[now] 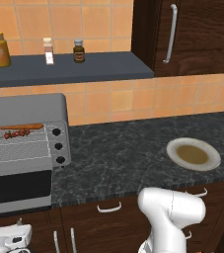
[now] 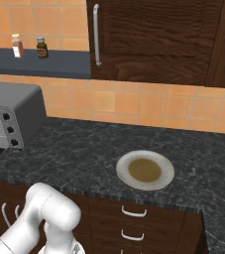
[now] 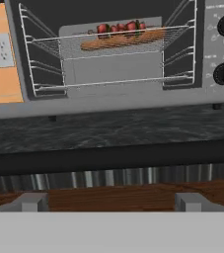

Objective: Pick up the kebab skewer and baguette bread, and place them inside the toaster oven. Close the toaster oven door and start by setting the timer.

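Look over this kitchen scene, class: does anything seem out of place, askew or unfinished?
Nothing is spilled or damaged. The kebab skewer and baguette bread lie on the rack inside the toaster oven, but the toaster oven door hangs open. The plate sits bare.

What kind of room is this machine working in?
It looks like a home kitchen, computer-rendered. A dark stone counter runs along an orange tiled wall, with a toaster oven holding food on its rack, a plate, and wooden cabinets above.
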### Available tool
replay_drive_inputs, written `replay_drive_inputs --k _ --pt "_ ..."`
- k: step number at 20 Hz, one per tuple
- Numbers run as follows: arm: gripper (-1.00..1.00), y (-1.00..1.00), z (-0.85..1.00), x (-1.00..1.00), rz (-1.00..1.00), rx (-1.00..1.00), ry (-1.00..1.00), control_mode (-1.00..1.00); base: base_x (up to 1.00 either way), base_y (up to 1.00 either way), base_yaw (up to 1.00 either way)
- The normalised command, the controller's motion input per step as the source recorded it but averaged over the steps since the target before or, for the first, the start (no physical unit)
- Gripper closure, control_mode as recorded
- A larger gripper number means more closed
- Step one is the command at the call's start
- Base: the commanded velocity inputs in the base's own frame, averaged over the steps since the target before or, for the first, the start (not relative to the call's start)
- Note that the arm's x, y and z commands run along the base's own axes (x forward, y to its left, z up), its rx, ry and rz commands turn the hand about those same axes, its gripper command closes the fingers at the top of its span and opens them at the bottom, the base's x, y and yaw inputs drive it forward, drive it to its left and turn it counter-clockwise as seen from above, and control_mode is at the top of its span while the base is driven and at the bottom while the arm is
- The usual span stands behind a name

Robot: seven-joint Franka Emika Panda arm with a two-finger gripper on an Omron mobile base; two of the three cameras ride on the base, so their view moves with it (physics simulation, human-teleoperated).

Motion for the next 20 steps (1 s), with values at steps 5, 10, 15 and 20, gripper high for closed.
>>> replay_drive_inputs --k 5,10,15,20 --pt "-1.0 0.0 -0.01 0.31 0.03 0.0 -0.08 -1.0 0.0 0.0 0.0" --pt "-1.0 0.0 0.0 0.28 0.0 0.0 -0.06 -1.0 0.0 0.0 0.0" --pt "-1.0 0.0 0.0 0.32 0.0 0.0 -0.05 -1.0 0.0 0.0 0.0" --pt "-1.0 0.0 0.0 0.31 0.0 0.0 -0.04 -1.0 0.0 0.0 0.0"
